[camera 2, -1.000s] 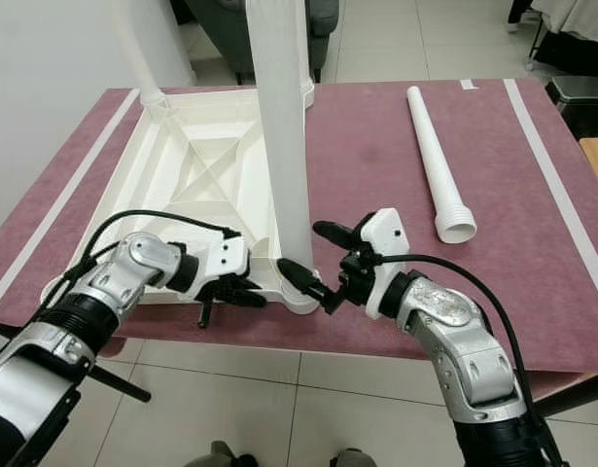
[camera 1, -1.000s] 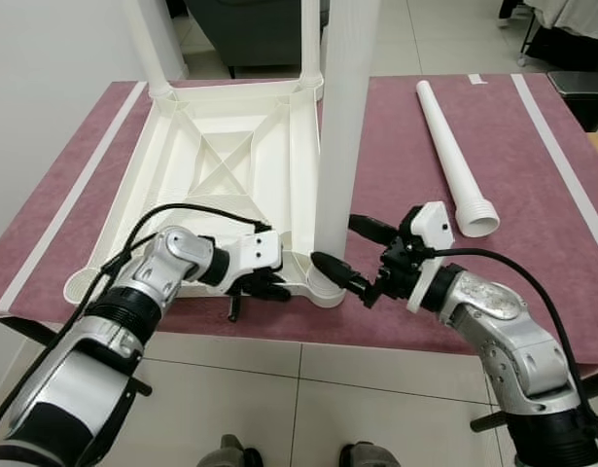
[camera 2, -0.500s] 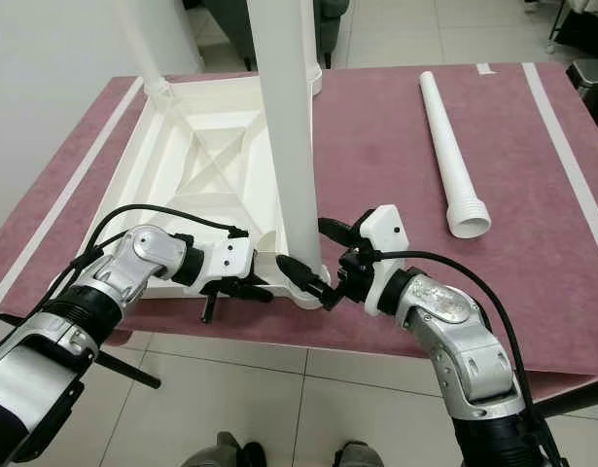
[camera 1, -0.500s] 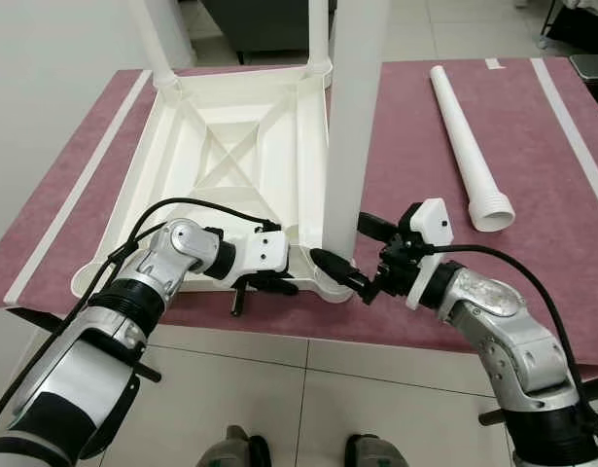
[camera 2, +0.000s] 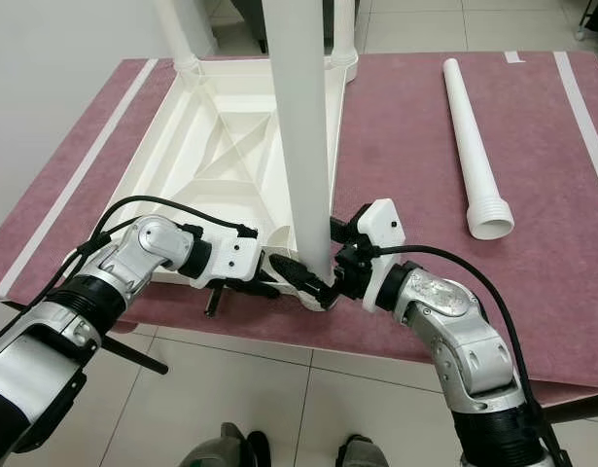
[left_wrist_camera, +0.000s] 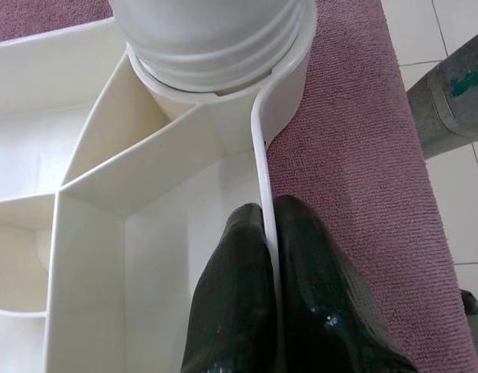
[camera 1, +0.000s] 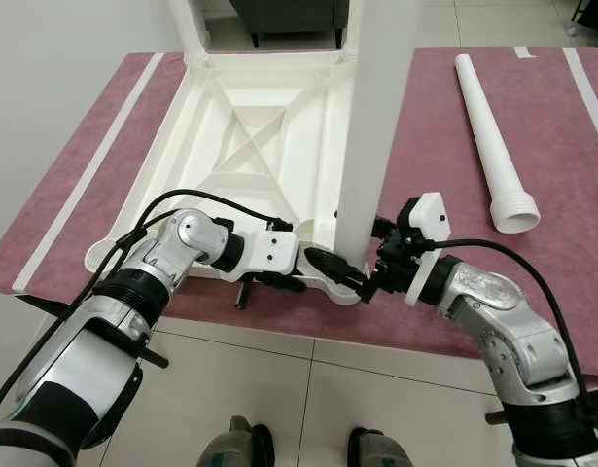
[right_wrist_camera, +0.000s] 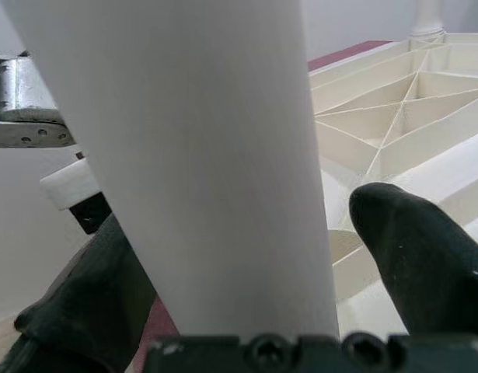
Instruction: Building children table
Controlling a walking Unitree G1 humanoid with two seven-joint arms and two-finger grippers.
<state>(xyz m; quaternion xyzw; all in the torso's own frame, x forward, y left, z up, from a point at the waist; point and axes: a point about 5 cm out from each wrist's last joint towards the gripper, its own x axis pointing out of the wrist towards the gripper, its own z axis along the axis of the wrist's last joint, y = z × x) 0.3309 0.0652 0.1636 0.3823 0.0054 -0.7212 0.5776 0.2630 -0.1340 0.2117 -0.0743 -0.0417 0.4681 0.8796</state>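
because the white ribbed plastic tabletop [camera 1: 250, 146] lies upside down on the maroon cloth-covered bench [camera 1: 444, 136], your left gripper [left_wrist_camera: 266, 256] pinches its thin near rim to steady it. your right gripper [camera 2: 330, 261] straddles the upright white plastic tube leg [camera 2: 303, 126] at its corner socket, seemingly seating it. a spare white threaded leg [camera 1: 493, 126] lies well apart. you'll find no readable writing.
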